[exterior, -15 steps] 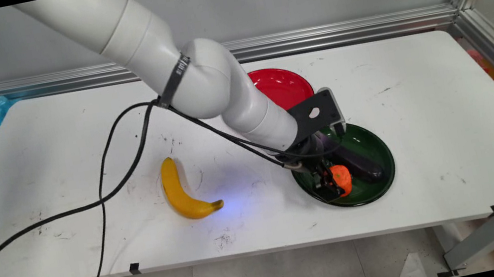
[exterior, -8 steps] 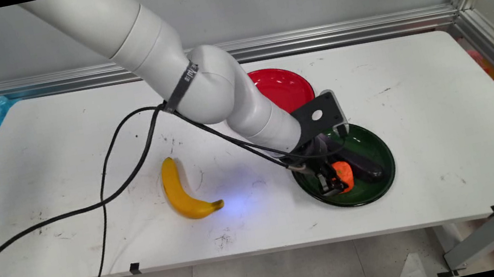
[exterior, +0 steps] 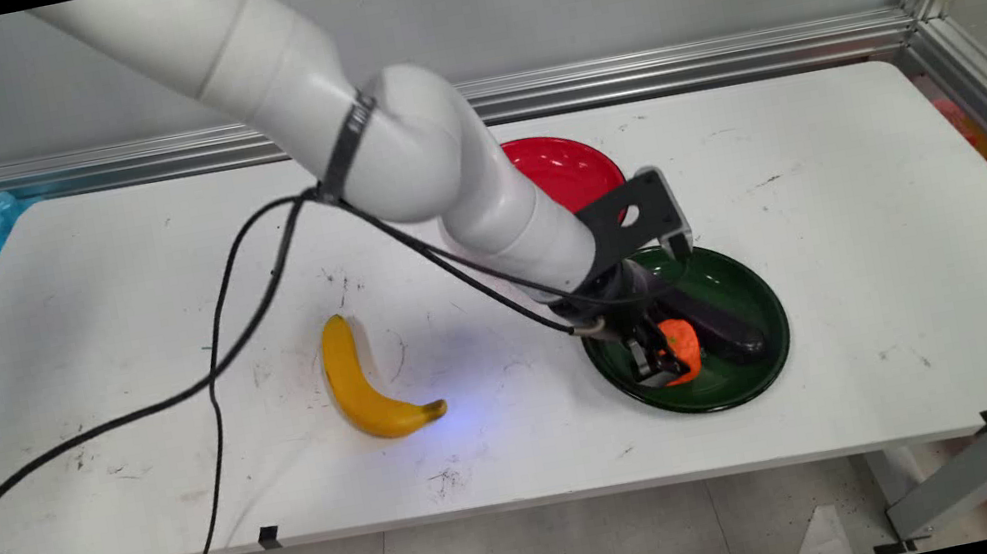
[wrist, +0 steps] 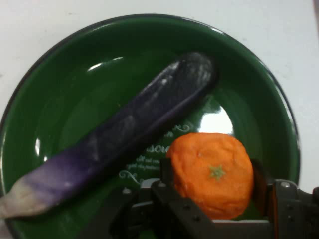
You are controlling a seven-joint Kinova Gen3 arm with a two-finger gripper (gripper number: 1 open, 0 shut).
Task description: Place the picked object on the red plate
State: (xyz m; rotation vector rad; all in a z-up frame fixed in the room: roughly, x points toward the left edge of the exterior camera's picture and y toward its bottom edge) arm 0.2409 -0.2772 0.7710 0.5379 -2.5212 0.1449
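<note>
Not lifted yet, orange (wrist: 213,174) clamped between jaws, on green plate (wrist: 75,64).

end effector (exterior: 660,359) gripping orange (exterior: 681,347), green plate (exterior: 749,288)

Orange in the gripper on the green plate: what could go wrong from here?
1. The gripper pinches the orange low on its sides; it might slip out and roll.
2. The eggplant lies right beside the orange on the green plate; a sideways move could knock it.
</note>
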